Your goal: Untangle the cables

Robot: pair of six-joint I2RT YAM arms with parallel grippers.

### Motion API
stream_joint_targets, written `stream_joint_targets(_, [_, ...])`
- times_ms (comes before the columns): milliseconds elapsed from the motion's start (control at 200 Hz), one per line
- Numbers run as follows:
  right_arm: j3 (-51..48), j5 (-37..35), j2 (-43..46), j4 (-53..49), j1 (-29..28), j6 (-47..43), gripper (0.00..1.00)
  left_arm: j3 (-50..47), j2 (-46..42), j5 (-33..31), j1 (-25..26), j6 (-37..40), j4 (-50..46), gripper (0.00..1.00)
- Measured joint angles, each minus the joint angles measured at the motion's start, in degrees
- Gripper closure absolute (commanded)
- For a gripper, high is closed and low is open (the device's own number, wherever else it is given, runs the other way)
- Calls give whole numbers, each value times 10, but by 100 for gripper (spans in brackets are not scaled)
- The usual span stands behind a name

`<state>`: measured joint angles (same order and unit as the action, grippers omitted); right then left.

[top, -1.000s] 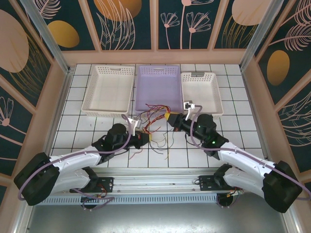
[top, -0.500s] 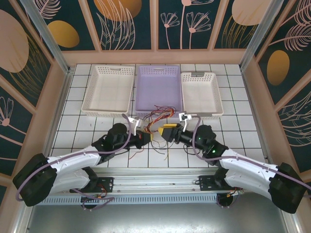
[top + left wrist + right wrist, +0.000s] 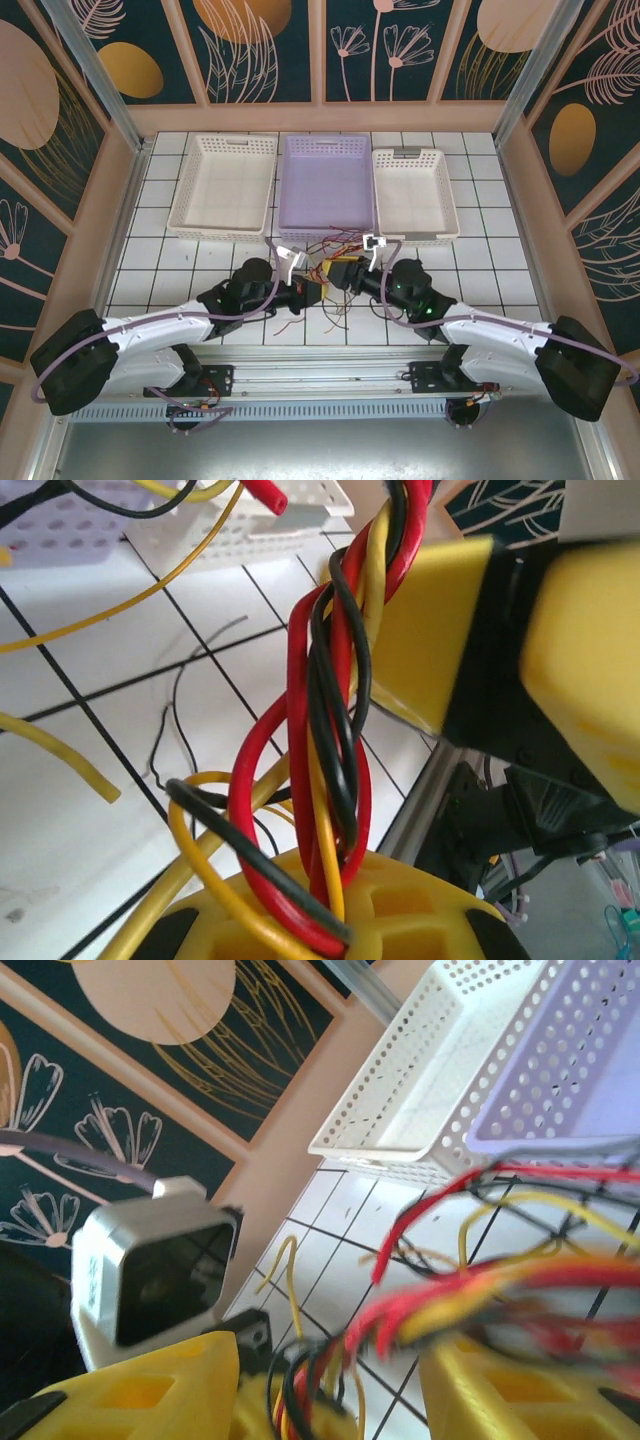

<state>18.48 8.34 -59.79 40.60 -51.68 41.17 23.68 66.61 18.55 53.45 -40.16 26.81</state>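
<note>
Yellow-fingered and clamped tight, the left gripper (image 3: 330, 925) pinches the foot of the cables (image 3: 335, 730), a braid of thin red, yellow and black wires that climbs straight out of its jaws and away from the wrist. The braid's long axis runs from this hand toward the right gripper (image 3: 500, 660), whose yellow fingers stand apart, one just beside the braid's upper end. Seen from the right wrist, the blurred strands cross between those parted fingers without being pinched. From above, the two grippers sit almost nose to nose well above the white tiled table (image 3: 180, 260), with the short twisted run slanting rightward and away between them. Loose ends fan out toward the lilac plastic basket (image 3: 328, 180). The right arm looks nearer the free twist, so a pull would likely follow that axis.
</note>
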Motion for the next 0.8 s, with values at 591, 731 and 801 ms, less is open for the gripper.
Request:
stream_joint_targets(591, [43,4,46,-84,47,-18,100,41,42,2,26,31,-5,100])
stream_joint_targets(731, [64,23,48,-119,56,-40,100,55,43,0,26,54,-36,66])
stream_joint_targets(801, [77,23,48,-126,62,-52,100,57,36,0,28,65,-63,53])
